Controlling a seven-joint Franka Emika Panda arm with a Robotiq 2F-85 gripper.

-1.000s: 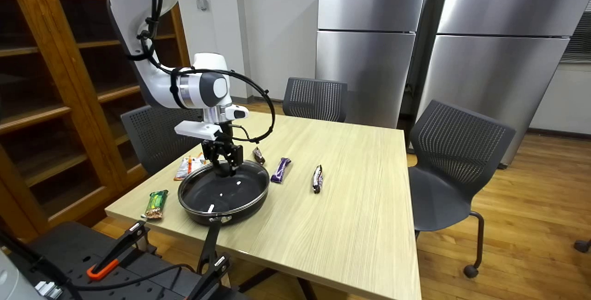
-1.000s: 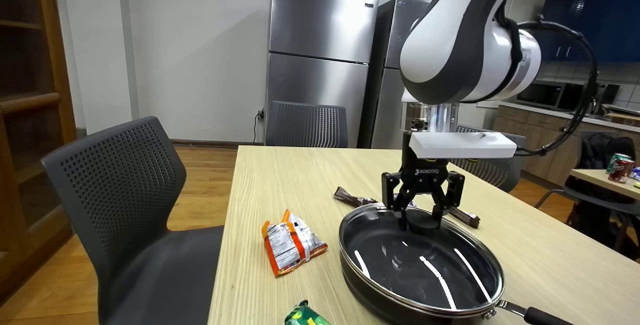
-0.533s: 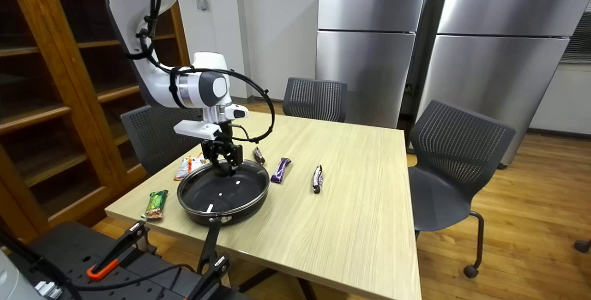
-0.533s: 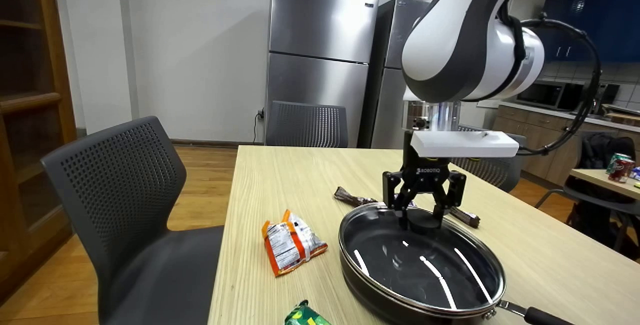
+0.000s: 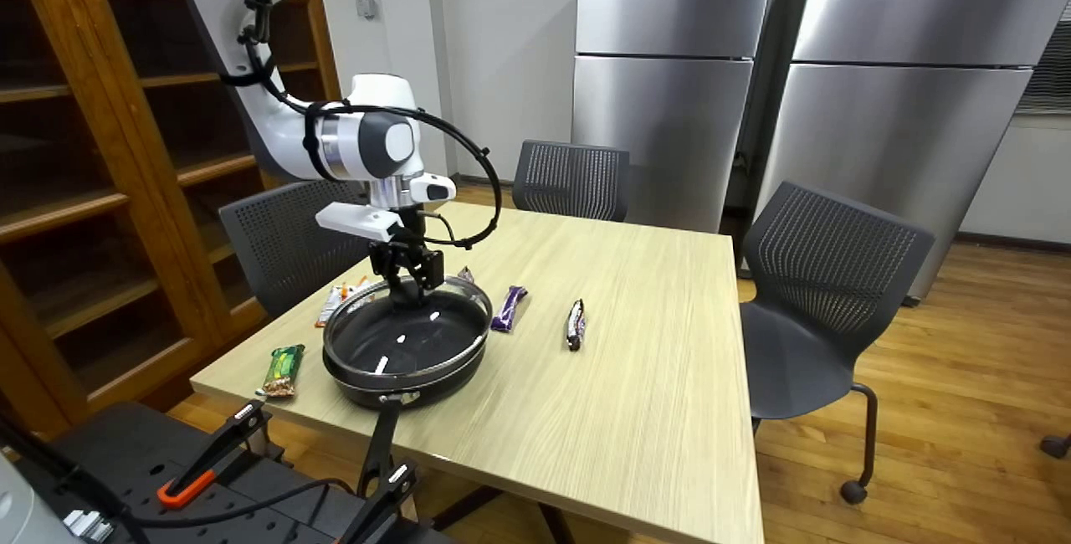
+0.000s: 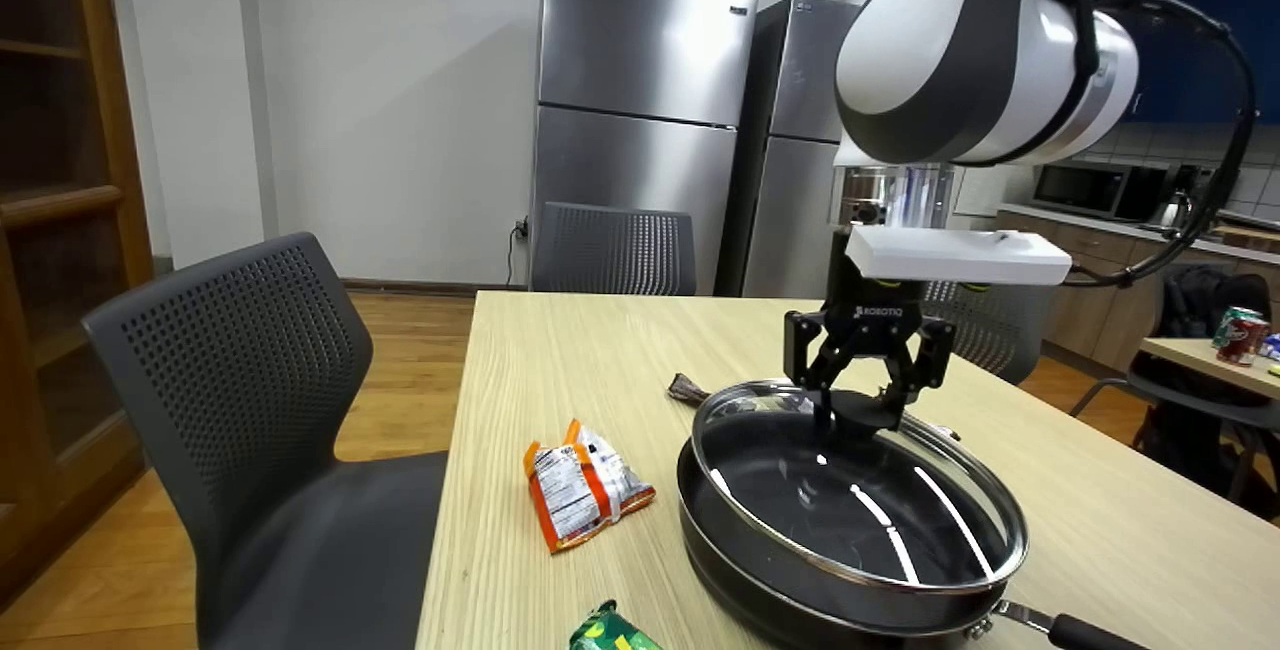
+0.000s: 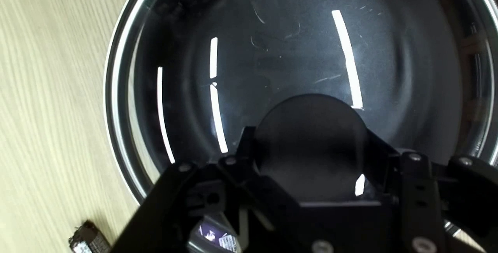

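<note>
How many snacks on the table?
5 in an exterior view: green packet left of the pan; orange packet, brown packet partly behind the lid; purple packet, dark packet right. More may hide.

Round clear-glass lid (image 6: 850,505) is glinting with white streaks, silver metal rim (image 7: 116,85) shining. Round black plastic knob (image 7: 311,144) is matching the black jointed metal gripper (image 6: 860,410). Rectangular pale-wood table (image 5: 644,410) is showing striped grain. Crumpled orange-and-white foil bag (image 6: 585,495) is carrying dark print; slim plastic wrapper (image 5: 509,310) is gleaming purple.

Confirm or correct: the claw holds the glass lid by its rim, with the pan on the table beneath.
Wrong on the grip: the claw holds the glass lid by its knob, as the wrist view shows, with the pan on the table beneath.
</note>
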